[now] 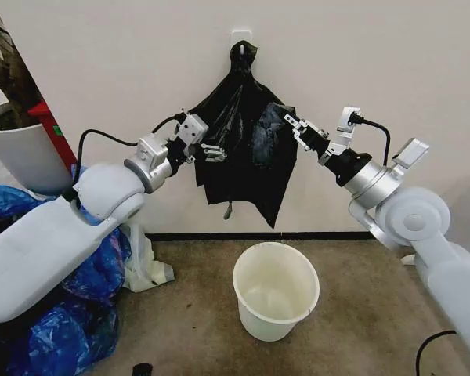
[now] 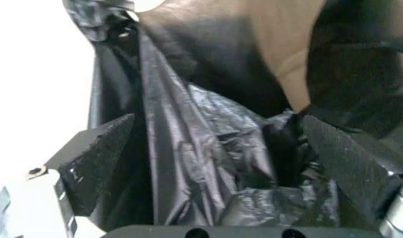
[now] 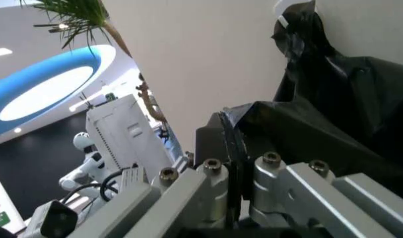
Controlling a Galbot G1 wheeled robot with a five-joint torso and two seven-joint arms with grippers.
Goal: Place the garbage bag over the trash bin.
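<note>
Plain white wall with a hook at top; brown carpeted floor below. Bunch of black bags (image 1: 239,149) hung from the hook at a knot, both tools raised against it.

Left tool (image 1: 212,151): jaws spread, pads (image 2: 99,158) standing either side of a fold of black film, not closed on it. The film lay between the pads, touching at least one.

Right tool (image 1: 291,125): pads pressed together on an edge of the garbage bag (image 1: 268,149), which bulged out from the bunch just beside this tool. Grip clenched on the plastic.

Trash bin (image 1: 276,288): on the floor, well below both tools and roughly between them. Upright, mouth open, unlined; nothing seen inside.

Plant pot (image 1: 23,157): beyond the left arm, holding a plant. Blue plastic bags (image 1: 63,313): heaped on the floor under the left arm.

Progress, as judged: early. One bag pinched, not yet free of the bunch. Left to do: second grip, separation, opening the mouth, lowering over the bin rim.
</note>
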